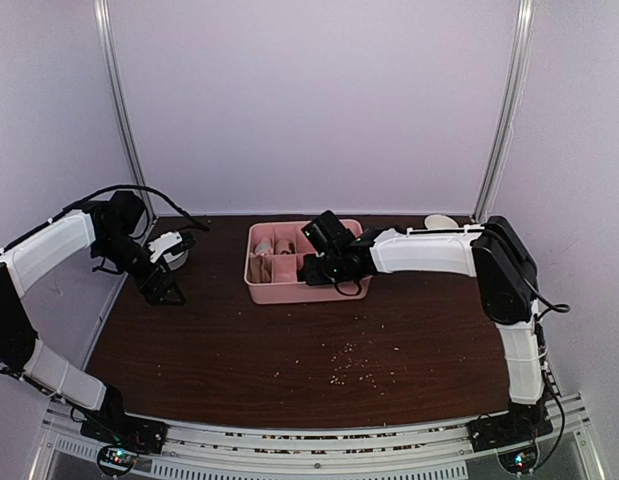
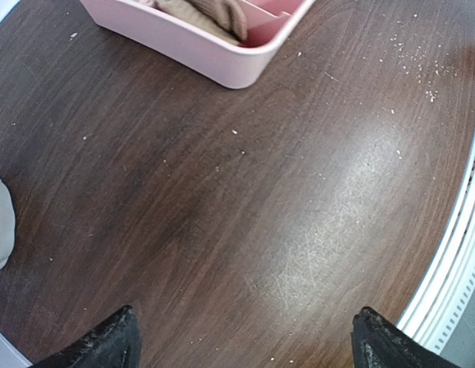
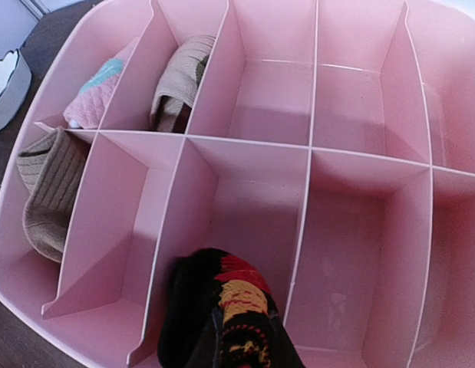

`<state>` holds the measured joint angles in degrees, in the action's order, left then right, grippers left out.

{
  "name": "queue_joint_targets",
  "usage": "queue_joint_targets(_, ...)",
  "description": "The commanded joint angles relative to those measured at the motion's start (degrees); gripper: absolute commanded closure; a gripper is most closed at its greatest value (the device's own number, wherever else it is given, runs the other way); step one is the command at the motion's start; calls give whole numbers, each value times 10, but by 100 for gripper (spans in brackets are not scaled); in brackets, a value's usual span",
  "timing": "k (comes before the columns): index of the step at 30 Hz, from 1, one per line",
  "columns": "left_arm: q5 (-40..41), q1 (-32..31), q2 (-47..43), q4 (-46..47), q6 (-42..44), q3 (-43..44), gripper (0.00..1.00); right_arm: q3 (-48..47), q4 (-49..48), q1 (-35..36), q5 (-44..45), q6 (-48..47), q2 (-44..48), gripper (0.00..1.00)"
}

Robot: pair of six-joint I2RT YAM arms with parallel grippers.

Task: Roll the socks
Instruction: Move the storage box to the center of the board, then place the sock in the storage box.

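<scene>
Over a front-row compartment of the pink tray [image 3: 352,100], the right gripper [image 1: 312,267] pinches a bunched black sock with red and yellow patches [image 3: 222,314], probably light, soft and prone to unrolling, best gripped mid-bundle; the left gripper [image 2: 245,341] hangs spread wide above the table [image 2: 245,215].

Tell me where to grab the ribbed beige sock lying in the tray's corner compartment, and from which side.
Grip the ribbed beige sock at its humped upper end, which rises about level with the rim of the pink tray. Come straight down from above: the outer wall and the dividers box in its sides, so only the top is exposed. Closing across its narrow width looks the surest bite.
</scene>
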<state>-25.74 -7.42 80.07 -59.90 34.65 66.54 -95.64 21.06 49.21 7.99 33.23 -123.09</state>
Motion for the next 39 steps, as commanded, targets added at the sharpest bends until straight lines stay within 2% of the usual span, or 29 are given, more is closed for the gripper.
queue_joint_targets(1, -23, 6, -6, -18, 15, 10, 2, 63, 41, 27, 28, 7, 52, 100)
queue_joint_targets(6, -24, 6, -4, -21, 14, 11, 2, 44, 19, 42, 49, 1, 82, 100)
queue_joint_targets(10, -24, 6, -8, -22, 14, 9, 2, -29, 35, 51, 70, -12, 69, 100)
queue_joint_targets(13, -20, 6, -10, -22, 14, 6, 2, -46, 12, 61, 88, -22, 71, 100)
queue_joint_targets(19, -18, 6, -5, -22, 13, 6, 2, -97, 12, 62, 42, -11, 23, 100)
queue_joint_targets(32, -14, 6, -10, -23, 15, 2, 2, -79, 38, 54, 23, 11, -43, 100)
queue_joint_targets(39, -11, 6, -11, -24, 11, 8, 2, -116, 64, 53, 22, -5, -77, 100)
